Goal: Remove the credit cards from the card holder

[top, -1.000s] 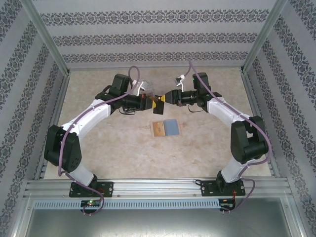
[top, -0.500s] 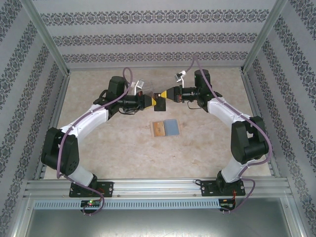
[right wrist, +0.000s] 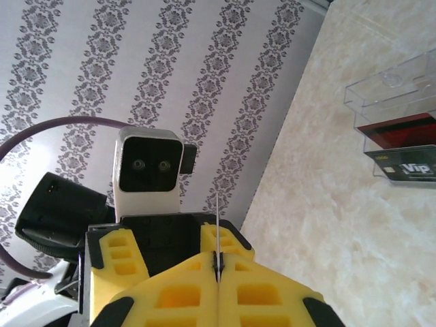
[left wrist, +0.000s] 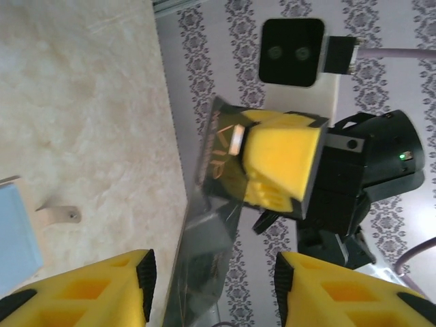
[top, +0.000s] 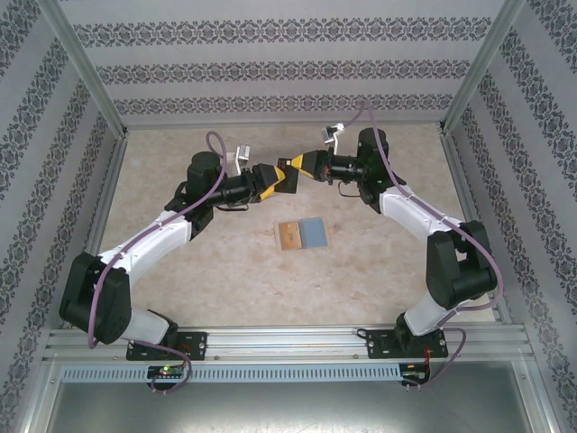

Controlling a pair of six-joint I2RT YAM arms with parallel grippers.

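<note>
I'm seeing the right jaws clenching a dark credit card [left wrist: 216, 153] with pale VIP lettering, holding it in the air above the counter [top: 225, 262]. The left jaws are half open and closing, facing that card. The card holder [top: 303, 234] is lying open and flat mid-counter, well apart from both arms' jaws.

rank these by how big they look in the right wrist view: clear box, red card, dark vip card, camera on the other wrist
1. clear box, cut by the frame edge
2. camera on the left wrist
3. red card and dark vip card: look alike, both cropped, not ranked
</note>
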